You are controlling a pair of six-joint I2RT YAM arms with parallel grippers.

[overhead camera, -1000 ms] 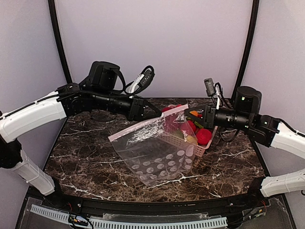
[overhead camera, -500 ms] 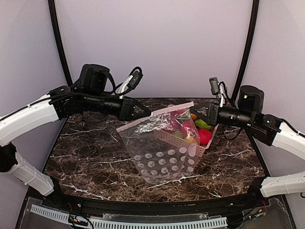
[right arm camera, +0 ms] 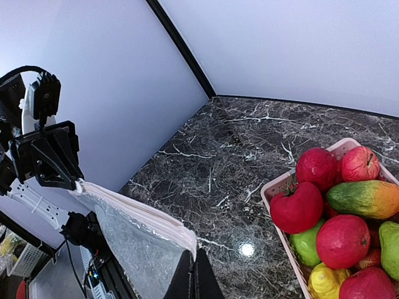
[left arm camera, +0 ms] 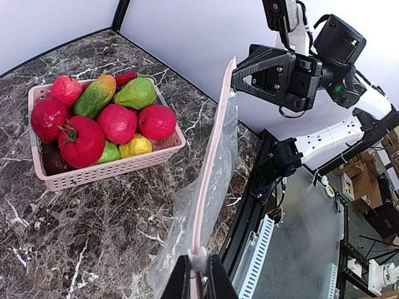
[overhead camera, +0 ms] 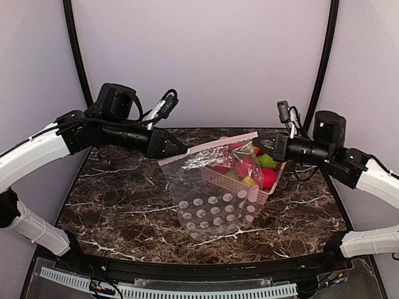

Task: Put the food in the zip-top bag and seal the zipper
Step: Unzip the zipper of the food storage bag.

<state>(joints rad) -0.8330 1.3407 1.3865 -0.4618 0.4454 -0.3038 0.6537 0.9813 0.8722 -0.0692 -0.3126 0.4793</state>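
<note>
One zipper (overhead camera: 207,147) runs crosswise; bag (overhead camera: 215,202) hangs.

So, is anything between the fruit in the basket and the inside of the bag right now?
No separate object. But the zipper is stretched taut between the left end effector and the right end effector, so the mouth of the bag looks flat, not open. The fruit lies in the basket behind the bag.

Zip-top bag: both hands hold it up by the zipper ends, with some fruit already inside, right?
No. The left hand and right hand do hold the zip-top bag by the zipper ends, but it holds no fruit: the left wrist view shows the fruits all in the pink basket.
</note>
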